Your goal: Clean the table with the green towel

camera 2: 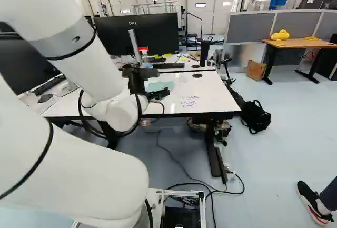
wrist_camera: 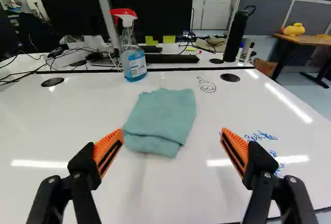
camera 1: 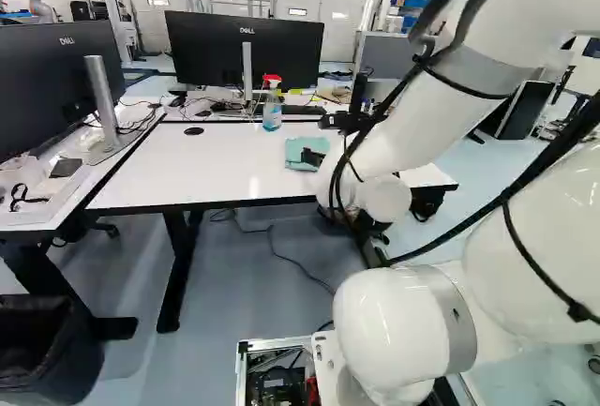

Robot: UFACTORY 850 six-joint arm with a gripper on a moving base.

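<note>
Green cloth comes first: you seem to be at the pick-up step, lining up on the towel [wrist_camera: 161, 115] before any wiping. It lies folded on the white table [wrist_camera: 77, 115], out of your grip. Your next move likely calls for easing forward and down until the cloth sits between the fingers, then closing on it and keeping clear of a hard press into the tabletop. Pinch too shallow and you may catch only the top fold

Your gripper [wrist_camera: 172, 135] stands wide apart, with nothing clamped. The towel is ahead of the gap, its near edge closer to the finger on the spray bottle [wrist_camera: 134, 64] side; the other finger stands by the blue writing [wrist_camera: 261, 136]. You may want a small shift towards the bottle's side to centre the cloth before you close
</note>
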